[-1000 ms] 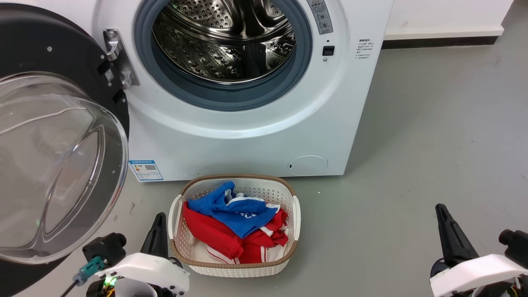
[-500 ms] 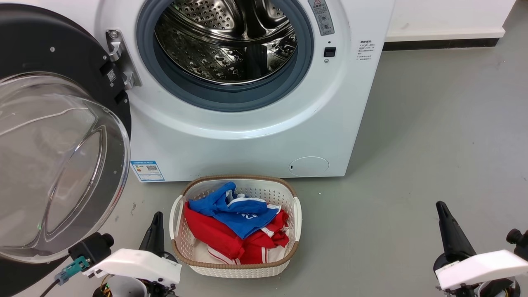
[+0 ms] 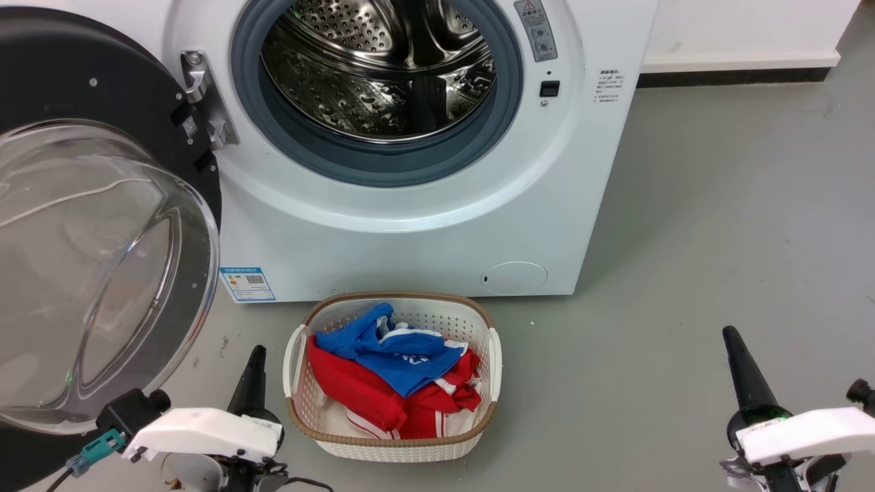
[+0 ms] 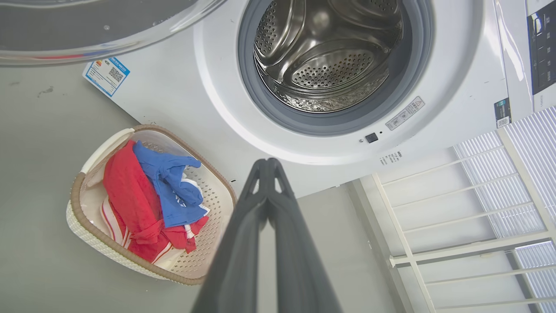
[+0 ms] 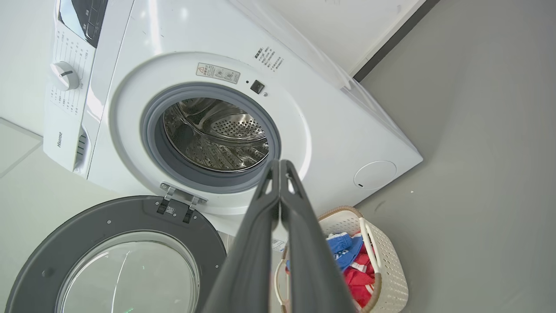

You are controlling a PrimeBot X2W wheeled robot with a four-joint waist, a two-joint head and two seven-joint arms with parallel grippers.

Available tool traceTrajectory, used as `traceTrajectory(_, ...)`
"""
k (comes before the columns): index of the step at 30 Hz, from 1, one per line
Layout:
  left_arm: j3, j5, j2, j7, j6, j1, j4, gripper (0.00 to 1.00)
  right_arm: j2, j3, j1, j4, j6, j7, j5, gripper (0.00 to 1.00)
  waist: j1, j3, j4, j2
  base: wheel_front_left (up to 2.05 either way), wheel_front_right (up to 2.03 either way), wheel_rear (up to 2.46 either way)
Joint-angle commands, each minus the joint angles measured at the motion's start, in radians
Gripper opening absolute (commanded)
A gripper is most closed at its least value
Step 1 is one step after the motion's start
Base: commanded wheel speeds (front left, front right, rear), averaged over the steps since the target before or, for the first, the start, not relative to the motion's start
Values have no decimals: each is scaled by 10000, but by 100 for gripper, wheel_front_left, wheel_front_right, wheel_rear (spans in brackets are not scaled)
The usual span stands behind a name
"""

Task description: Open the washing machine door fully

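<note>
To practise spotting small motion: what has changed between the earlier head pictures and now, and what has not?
The left gripper slid left in the head view; the right gripper swung its white housing right. Nothing was gripped or released: both stay shut and empty. The whole view shifted slightly right, so the camera moved. The washing machine door stays swung open; the laundry basket is unmoved.

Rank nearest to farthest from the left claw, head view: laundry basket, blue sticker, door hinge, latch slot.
From the left claw:
1. laundry basket, just right of it on the floor.
2. blue sticker, ahead, low on the washing machine.
3. door hinge, higher, left of the drum.
4. latch slot, right of the drum.
</note>
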Motion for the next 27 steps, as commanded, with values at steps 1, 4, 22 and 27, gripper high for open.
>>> traceTrajectory(1,123,-236,-30,54,-83,-233,-74,0,-4,-30,-257,-24,2,32,317,0,-1,-4,4,0,0,0,0)
traceTrajectory(4,223,-520,-74,142,-158,-239,-64,0,5,-45,-310,33,2,72,657,0,-1,-13,12,0,0,0,0)
traceTrajectory(22,776,-2071,-326,628,-579,-285,-10,0,53,-129,-528,376,3,292,2520,0,-1,-65,64,0,0,0,0)
traceTrajectory(27,910,-2454,-394,748,-681,-296,3,0,66,-151,-598,458,3,357,2983,0,-1,-80,78,0,0,0,0)
